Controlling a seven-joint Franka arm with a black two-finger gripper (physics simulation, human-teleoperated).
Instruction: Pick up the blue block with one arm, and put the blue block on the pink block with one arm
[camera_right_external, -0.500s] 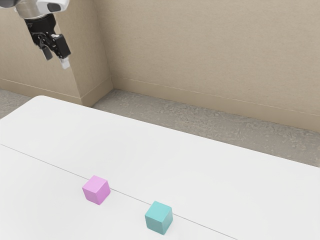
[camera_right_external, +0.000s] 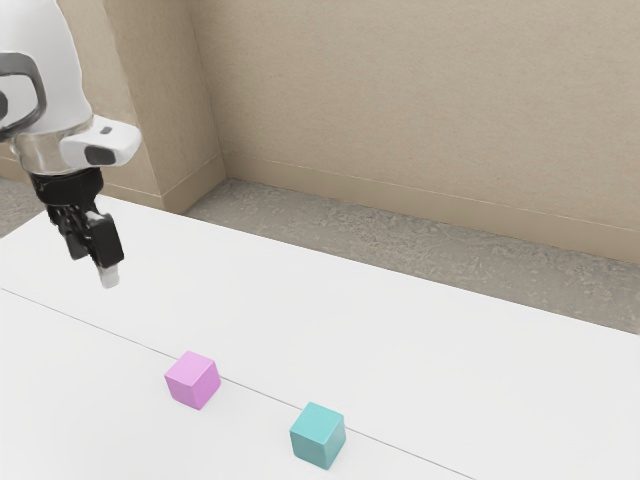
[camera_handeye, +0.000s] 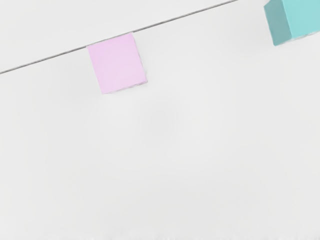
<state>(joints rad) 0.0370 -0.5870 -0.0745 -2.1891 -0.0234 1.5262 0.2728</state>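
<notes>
At the exterior view's left, your gripper (camera_right_external: 95, 262) hung above the white table (camera_right_external: 400, 330), well apart from both blocks. Its jaws stood apart with nothing between them. The blue block (camera_right_external: 318, 435) sat on the table at the near side, to the exterior view's right of the pink block (camera_right_external: 192, 379). The two were near each other but not touching, and each lay just beside the thin dark seam (camera_right_external: 100, 322) that crossed the tabletop. In the wrist view the pink block (camera_handeye: 117, 62) sat closer to your hand than the blue block (camera_handeye: 295, 20). By the look of it, the pick had not yet begun.

Your main hazard, as I judged it, was the pink block itself. It lay roughly between the gripper and the blue block, so a low, straight run across would have clipped it and shoved your target base out of place. Both blocks also sat turned at an angle. If you had come down without squaring the jaws to the blue block's flat faces, they could have closed on its corners and twisted it or squeezed it out. Dropping too deep would have driven the tips into the table. Later, the pink top offered little spare margin, so an off-centre release could have tipped the blue block off.
</notes>
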